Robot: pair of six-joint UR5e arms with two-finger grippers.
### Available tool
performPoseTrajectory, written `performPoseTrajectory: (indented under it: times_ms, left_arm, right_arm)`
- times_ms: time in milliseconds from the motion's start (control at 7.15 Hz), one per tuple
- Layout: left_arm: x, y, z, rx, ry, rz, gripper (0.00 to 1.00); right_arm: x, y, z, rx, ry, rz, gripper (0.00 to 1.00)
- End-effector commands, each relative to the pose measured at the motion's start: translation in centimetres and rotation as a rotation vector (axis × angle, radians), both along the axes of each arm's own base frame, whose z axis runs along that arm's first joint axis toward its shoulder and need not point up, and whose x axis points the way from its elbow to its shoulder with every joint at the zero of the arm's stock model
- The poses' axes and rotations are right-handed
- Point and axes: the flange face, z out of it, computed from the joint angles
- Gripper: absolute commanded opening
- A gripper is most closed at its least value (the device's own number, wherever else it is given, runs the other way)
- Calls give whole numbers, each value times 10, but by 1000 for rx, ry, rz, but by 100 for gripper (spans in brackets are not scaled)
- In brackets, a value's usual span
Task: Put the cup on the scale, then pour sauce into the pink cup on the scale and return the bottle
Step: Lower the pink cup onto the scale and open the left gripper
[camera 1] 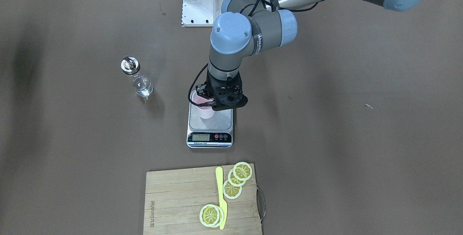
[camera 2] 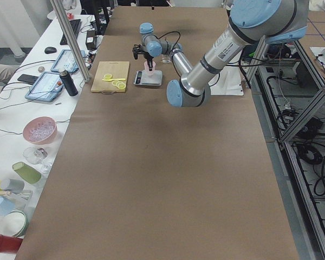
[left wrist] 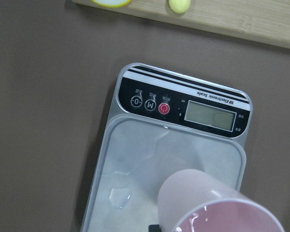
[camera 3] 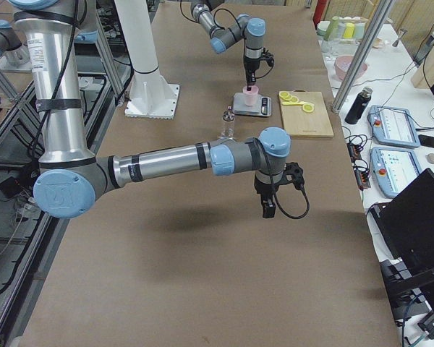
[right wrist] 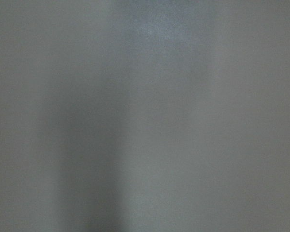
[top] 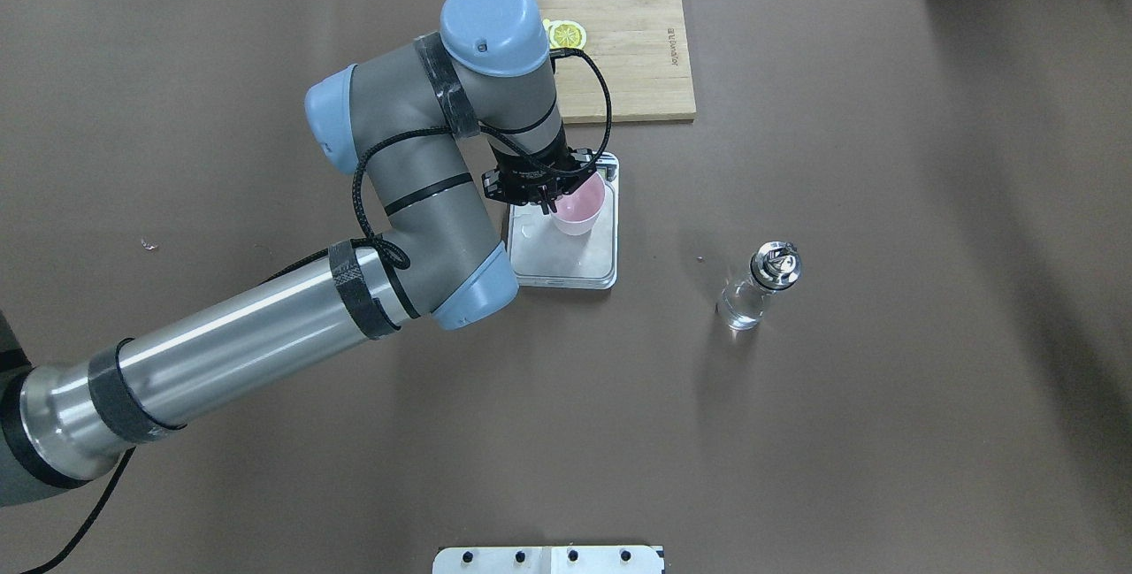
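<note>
Cup (left wrist: 208, 203) on scale (left wrist: 135, 164), rim pinched by left gripper (top: 548, 202); right gripper (camera 3: 267, 210) open; release, pour, bottle (camera 1: 139, 81) return remain

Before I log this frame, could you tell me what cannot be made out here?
Scale display: digits unreadable in every view.
Left end effector: grip on the cup hidden under its own body, overhead and front.
Right end effector: side view only; its wrist view is blank blur.
Bottle: fill level invisible, contents clear.
</note>
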Motion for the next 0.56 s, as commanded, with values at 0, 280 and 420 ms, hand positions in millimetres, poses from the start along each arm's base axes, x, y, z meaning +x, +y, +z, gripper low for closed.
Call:
performPoseTrajectory:
  times_ms: [0, 280, 420]
  left_arm:
    - [-6, -1, 10, 30, -12, -29, 97]
    - [-11, 2, 13, 56, -9, -38, 98]
    - [-19, 5, 3, 74, 9, -33, 98]
  right_arm:
    - [0, 0, 0, 0, 0, 0, 100]
    - [0, -2, -3, 5, -1, 0, 100]
    - [-1, -3, -4, 7, -2, -1, 100]
